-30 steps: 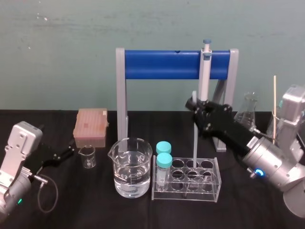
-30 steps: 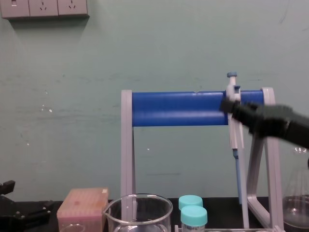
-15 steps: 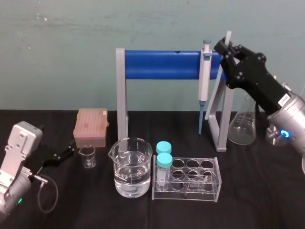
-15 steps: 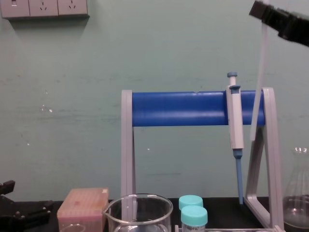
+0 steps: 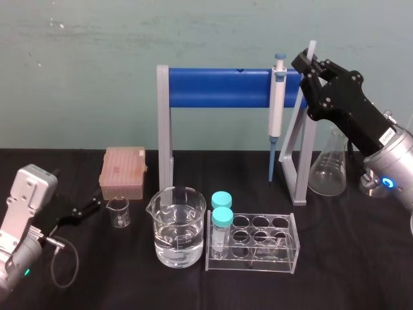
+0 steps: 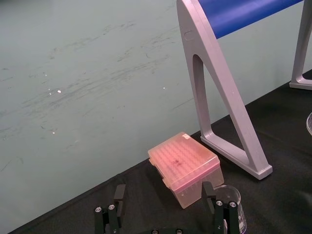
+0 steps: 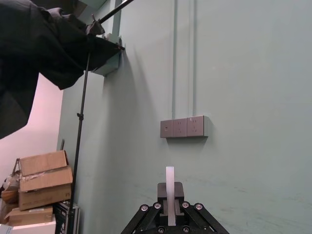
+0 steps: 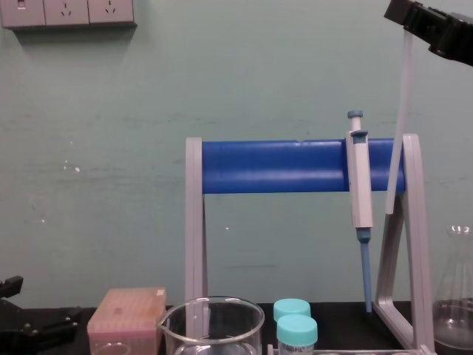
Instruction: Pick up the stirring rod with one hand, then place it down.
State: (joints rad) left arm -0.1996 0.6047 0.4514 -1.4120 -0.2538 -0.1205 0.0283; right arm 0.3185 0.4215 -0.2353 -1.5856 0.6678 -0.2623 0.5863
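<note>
Stand (image 5: 219, 88): blue crossbar on grey posts, taken as reference. Right gripper (image 5: 308, 64): high at the stand's upper right corner, jaws closed tight on the upper part of the rod (image 8: 398, 118). Left gripper (image 6: 165, 214): low, well left of the stand, jaws wide apart, nothing between them. Rod: off the table, tilted, top end above the crossbar, lower end across the stand's right post, just right of the pipette (image 8: 361, 185) hung on the crossbar.

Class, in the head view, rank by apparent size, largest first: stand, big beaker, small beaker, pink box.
1. Stand
2. Big beaker
3. Pink box; it sits farther back, so its real size may be nearer the big beaker's
4. Small beaker
</note>
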